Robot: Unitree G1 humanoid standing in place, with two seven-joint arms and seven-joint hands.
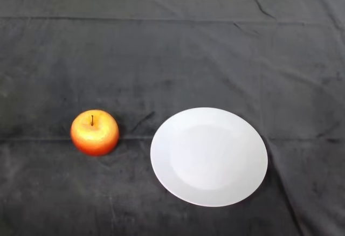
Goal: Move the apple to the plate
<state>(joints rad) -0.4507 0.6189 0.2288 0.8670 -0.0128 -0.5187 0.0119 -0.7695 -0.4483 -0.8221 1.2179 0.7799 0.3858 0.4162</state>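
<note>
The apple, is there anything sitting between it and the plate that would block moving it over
Nothing visible does. The apple stands upright on the dark cloth, apart from the white plate to its right, and only a bare strip of cloth lies between them. The plate holds nothing.

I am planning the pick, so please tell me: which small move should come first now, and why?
Probably bring the left hand in from the lower left toward the apple. It stands upright, stem up, on the dark cloth, left of the white plate and apart from it, and nothing holds it.
</note>
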